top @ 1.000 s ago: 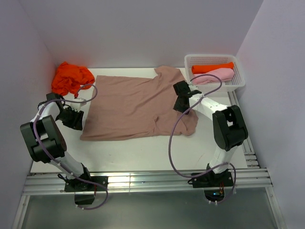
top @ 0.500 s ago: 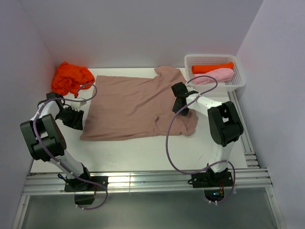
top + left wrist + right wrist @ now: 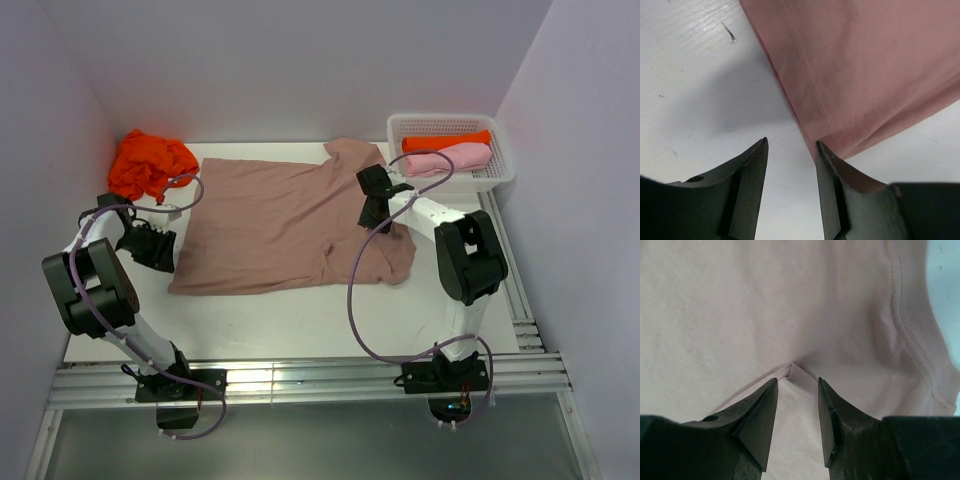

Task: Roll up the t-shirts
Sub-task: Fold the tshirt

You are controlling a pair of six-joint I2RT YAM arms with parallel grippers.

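The white mesh basket (image 3: 470, 183) sits at the table's (image 3: 300, 320) 1 o'clock corner. It holds two rolled t-shirts lying side by side: a bright orange roll (image 3: 447, 142) toward 12 o'clock and a light pink roll (image 3: 452, 159) toward 6 o'clock, touching along their length.

The dusty pinkish-brown t-shirt (image 3: 280, 215) is spread flat across the middle of the table, with its hem toward 9 o'clock and its sleeves toward 12 and 5 o'clock. A crumpled orange t-shirt (image 3: 150, 165) is heaped at the 10 o'clock corner, just beside the flat shirt's far hem corner.

The left arm is folded back on itself at 9 o'clock. It is low over the table, and the left gripper (image 3: 150, 245) points toward 3 o'clock at the hem. In the left wrist view its jaws stand moderately apart with bare table between them, and one fingertip (image 3: 824, 150) is at the hem's near corner.

The right arm reaches from 5 o'clock toward 11 o'clock, placing the right gripper (image 3: 372, 200) over the shirt's 3 o'clock end. In the right wrist view its jaws are moderately apart just above the cloth. They hold nothing, and a small peaked fold (image 3: 791, 367) lies right ahead of the gap.
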